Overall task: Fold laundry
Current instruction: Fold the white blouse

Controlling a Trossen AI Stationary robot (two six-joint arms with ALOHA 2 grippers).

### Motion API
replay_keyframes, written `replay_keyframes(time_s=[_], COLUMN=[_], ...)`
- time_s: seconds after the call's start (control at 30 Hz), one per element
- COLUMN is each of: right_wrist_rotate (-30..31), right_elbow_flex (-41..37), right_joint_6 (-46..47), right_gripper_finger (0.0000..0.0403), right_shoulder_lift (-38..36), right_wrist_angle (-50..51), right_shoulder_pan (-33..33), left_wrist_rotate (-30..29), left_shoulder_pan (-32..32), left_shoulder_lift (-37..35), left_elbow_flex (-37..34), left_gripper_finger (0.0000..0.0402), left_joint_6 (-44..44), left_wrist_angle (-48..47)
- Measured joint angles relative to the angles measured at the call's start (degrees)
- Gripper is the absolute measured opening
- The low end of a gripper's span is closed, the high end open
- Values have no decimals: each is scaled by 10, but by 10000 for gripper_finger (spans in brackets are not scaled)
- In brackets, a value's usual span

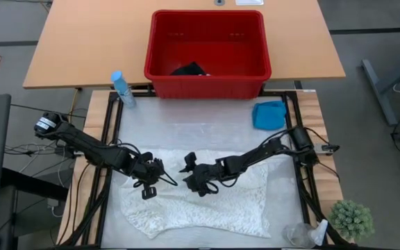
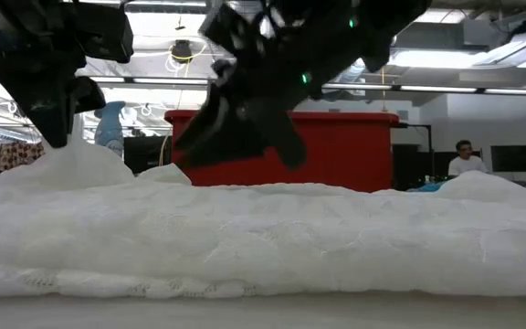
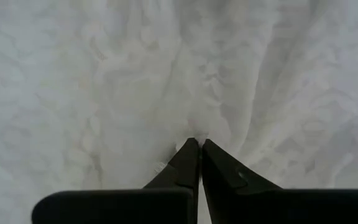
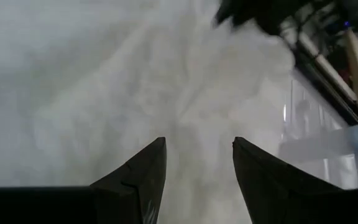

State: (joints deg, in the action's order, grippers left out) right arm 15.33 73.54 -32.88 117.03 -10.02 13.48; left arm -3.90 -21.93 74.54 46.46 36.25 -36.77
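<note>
The cream-white lacy cloth (image 1: 207,205) lies spread over the near half of the table. My left gripper (image 1: 151,182) is shut on its left part, where the cloth rises in a small peak (image 2: 62,160). My right gripper (image 1: 190,176) hangs open just above the cloth's middle (image 4: 191,106), its fingers (image 4: 143,171) apart and touching nothing. The turquoise-blue garment (image 1: 269,114) lies at the table's far right. The dark garment (image 1: 189,69) rests on the floor of the red basket (image 1: 207,83). My left gripper pinches a bit of the cloth's left part (image 3: 196,132) between its two fingertips, coming steeply from above. Folds fan out from the pinch, and the cloth there is drawn up into a peak while the rest lies on the table. One layer or several, I cannot tell.
The red basket stands on the wooden table beyond the far edge. A blue spray bottle (image 1: 122,88) stands at the far left corner. A small green plant (image 1: 353,219) and a clear plastic item (image 1: 304,235) sit at the near right. A person (image 2: 465,157) sits far behind.
</note>
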Motion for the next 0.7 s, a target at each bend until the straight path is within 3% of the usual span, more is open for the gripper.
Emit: replay_keyframes(time_s=[0.17, 0.7], right_wrist_rotate=[66, 53], right_elbow_flex=[29, 38], right_joint_6=[-36, -37], right_gripper_finger=[209, 197], right_shoulder_lift=[32, 42], right_wrist_angle=[0, 40], right_shoulder_pan=[-3, -17], left_wrist_rotate=[0, -10], left_shoulder_pan=[0, 0], left_shoulder_lift=[0, 0], left_elbow_flex=[0, 0], left_gripper_finger=[0, 0], left_joint_6=[0, -4], left_wrist_angle=[-1, -2])
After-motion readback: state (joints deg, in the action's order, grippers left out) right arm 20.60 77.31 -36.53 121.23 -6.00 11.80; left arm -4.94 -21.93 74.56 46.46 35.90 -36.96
